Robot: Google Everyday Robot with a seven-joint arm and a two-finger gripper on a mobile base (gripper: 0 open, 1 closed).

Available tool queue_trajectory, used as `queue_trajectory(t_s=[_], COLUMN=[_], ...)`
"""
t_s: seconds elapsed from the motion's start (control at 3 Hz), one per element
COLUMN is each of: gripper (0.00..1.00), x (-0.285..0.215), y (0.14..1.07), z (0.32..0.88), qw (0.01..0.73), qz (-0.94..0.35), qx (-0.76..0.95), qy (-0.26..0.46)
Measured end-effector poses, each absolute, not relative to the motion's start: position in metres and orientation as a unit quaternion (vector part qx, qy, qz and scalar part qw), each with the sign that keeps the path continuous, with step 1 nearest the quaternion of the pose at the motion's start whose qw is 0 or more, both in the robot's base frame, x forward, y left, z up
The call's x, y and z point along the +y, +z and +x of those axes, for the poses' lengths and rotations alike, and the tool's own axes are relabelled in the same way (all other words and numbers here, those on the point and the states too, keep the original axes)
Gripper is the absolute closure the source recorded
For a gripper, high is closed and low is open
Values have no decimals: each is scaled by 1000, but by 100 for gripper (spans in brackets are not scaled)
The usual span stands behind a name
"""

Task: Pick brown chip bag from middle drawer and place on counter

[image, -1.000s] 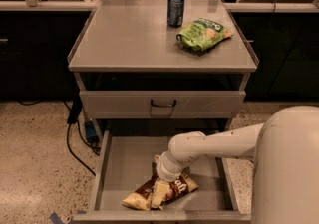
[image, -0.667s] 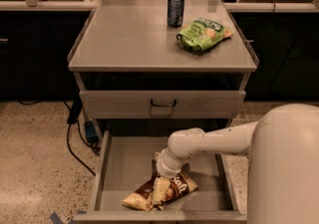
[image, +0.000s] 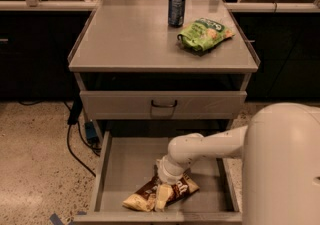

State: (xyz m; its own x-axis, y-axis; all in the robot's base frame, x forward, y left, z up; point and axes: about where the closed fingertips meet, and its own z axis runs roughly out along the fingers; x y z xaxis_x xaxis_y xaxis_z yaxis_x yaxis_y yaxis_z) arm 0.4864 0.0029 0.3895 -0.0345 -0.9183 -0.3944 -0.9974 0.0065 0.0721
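Observation:
The brown chip bag (image: 172,191) lies crinkled on the floor of the open middle drawer (image: 120,169), near its front edge. My white arm reaches in from the right, and my gripper (image: 162,194) points down onto the middle of the bag, touching it. The arm's wrist hides the bag's upper part. The counter (image: 130,34) is the flat grey top of the cabinet, above and behind the drawer.
A blue soda can (image: 176,9) and a green chip bag (image: 204,34) sit on the counter's back right. A shut drawer with a dark handle (image: 164,104) is above the open one. Black cables (image: 75,134) hang at the cabinet's left.
My arm has shifted slightly left over the bag. The bag lies where it was.

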Motion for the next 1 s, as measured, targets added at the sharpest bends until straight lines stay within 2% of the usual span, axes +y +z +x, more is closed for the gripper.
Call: queue_trajectory(t_s=[0.33,1.0], gripper=[19,66], x=[-5,-5], y=[389,389], z=[486,486], qw=[119,119], qz=[-682,-682], qx=[703,703], qy=[165,165])
